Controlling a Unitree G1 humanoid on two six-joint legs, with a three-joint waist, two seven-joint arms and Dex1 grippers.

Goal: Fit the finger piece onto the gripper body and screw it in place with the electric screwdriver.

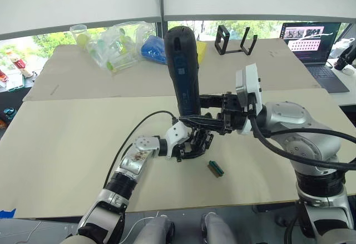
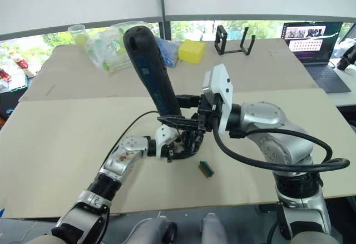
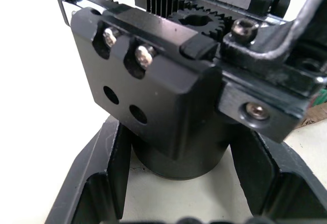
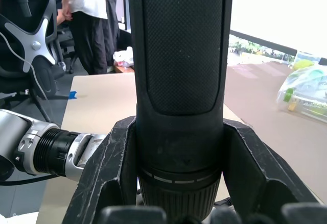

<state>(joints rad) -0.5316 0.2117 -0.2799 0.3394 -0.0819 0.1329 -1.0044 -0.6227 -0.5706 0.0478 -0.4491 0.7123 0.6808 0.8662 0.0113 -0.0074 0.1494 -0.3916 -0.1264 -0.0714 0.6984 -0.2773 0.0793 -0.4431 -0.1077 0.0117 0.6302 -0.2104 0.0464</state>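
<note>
gripping one electric screwdriver (image 1: 182, 71) near its lower end, right gripper (image 1: 196, 120) has both fingers closed around barrel, tool near upright over table (image 1: 67, 144) centre. left gripper (image 1: 192, 144) clamps one gripper body (image 3: 168, 106) between two fingers, resting on table under screwdriver tip. two screws seated, two holes bare on body face. one small teal-green block (image 1: 216, 168) just beside. finger piece: cannot tell.
</note>
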